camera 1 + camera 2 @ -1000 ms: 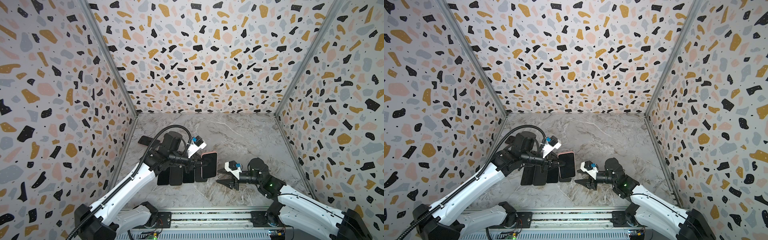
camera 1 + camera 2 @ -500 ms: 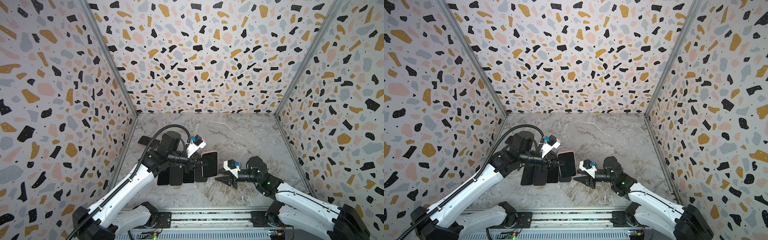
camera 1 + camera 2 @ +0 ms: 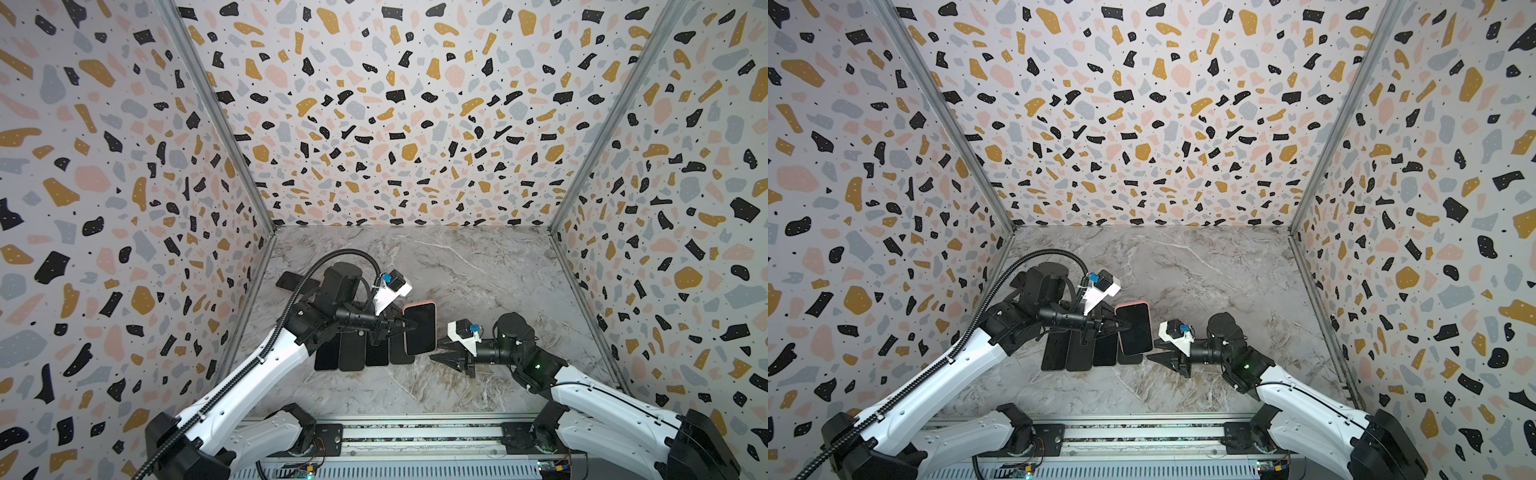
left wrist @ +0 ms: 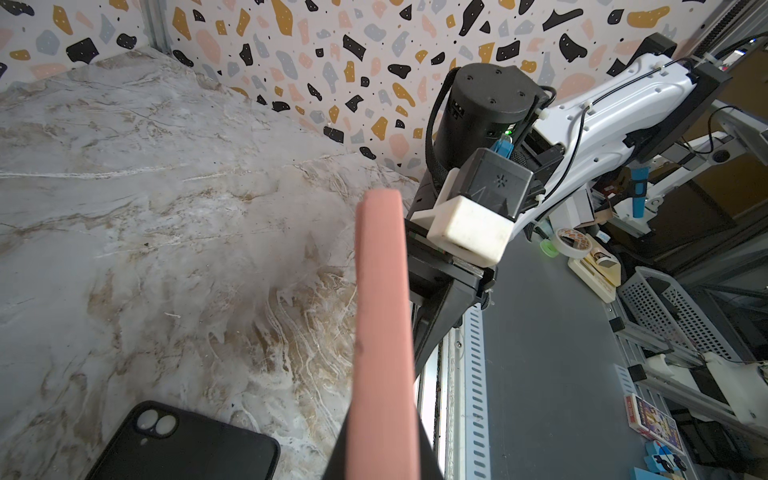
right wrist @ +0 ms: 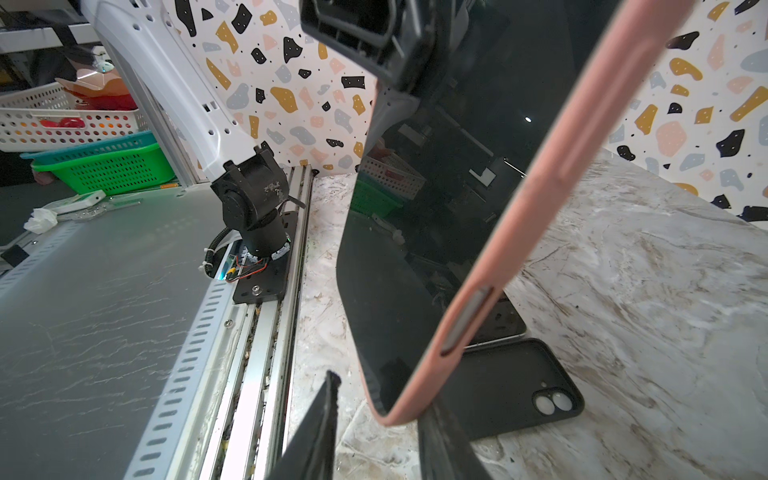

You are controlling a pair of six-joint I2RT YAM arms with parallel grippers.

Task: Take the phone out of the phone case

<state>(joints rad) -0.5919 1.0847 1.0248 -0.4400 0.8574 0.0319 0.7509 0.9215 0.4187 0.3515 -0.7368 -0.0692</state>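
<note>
One pink-cased, dark-screened phone (image 3: pixel 422 332) clamped in left gripper (image 3: pixel 409 328); right gripper (image 3: pixel 436 351) parted.

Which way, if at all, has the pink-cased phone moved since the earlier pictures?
No. The pink-cased phone, in the left gripper, still overlaps the same end of the row of dark phones.

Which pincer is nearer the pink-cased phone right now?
Left. The left pincer clamps the phone by one edge, holding it up; the right pincer stands open around its near corner.
</note>
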